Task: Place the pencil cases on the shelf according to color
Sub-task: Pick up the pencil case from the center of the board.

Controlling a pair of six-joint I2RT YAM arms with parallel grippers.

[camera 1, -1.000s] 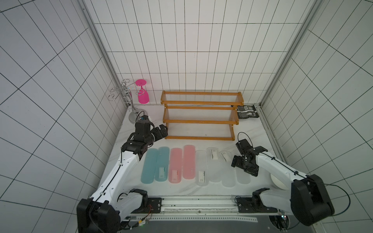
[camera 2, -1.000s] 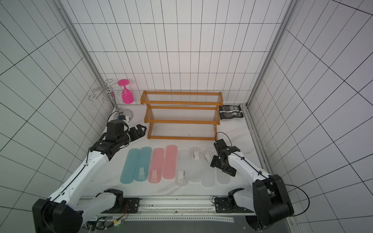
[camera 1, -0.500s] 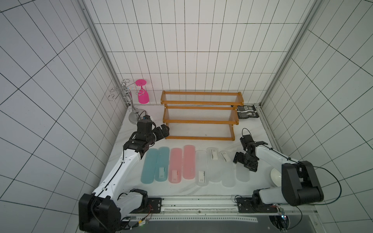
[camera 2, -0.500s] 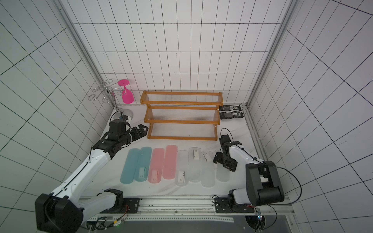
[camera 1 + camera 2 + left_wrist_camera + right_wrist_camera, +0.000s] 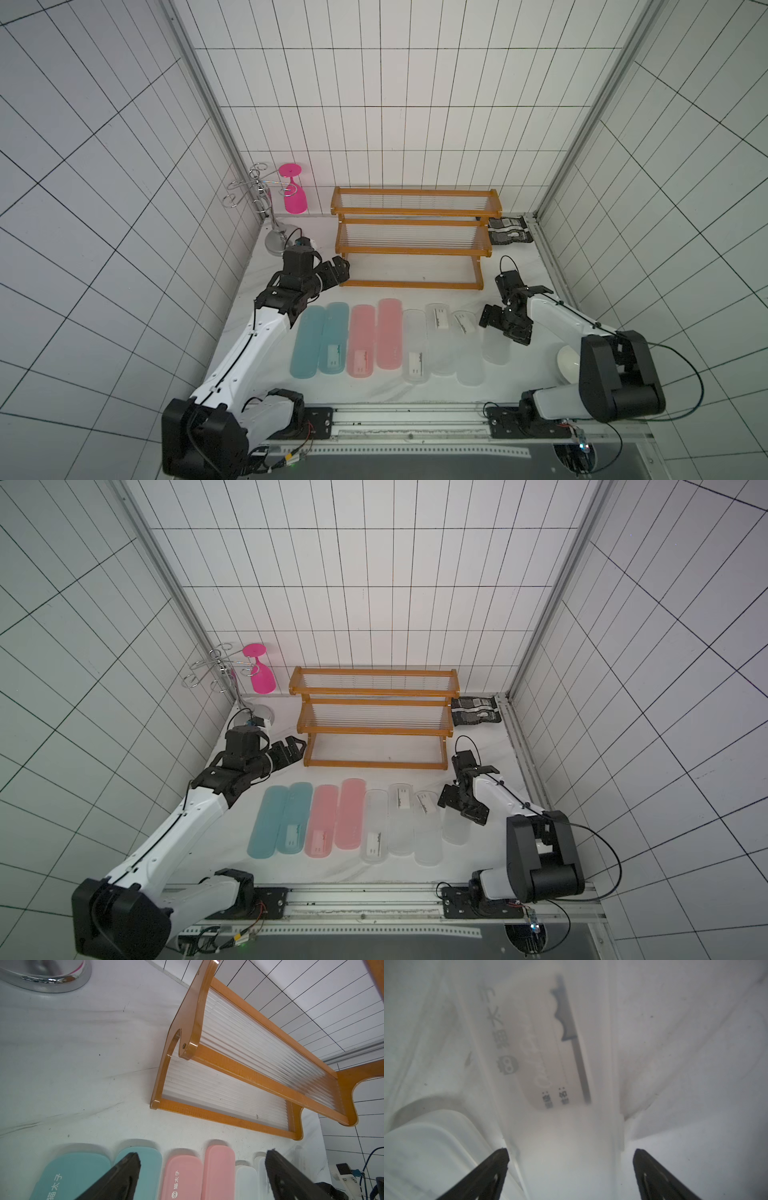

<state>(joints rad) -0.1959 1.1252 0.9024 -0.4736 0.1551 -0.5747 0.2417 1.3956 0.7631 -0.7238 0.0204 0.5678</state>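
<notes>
**A:** Both top views?

**B:** Eight flat, translucent, round-ended pencil cases (image 5: 389,332) lie in a row on the white table (image 5: 374,395). The orange, rod-tiered shelf (image 5: 411,249) stands at their 12 o'clock.

**A:** Wrist views?

**B:** The left gripper (image 5: 202,1153) gapes wide, holding nothing. The right gripper (image 5: 570,1150) is spread astride a clear labelled case (image 5: 560,1064), not pinching it.

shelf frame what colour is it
The shelf frame is orange-brown, clearest in the left wrist view.

8 pencil cases (image 5: 351,812) nr shelf (image 5: 374,730)

arms (image 5: 249,345) white, joints (image 5: 615,374) black | left end effector (image 5: 341,272), right end effector (image 5: 505,330) black
</notes>
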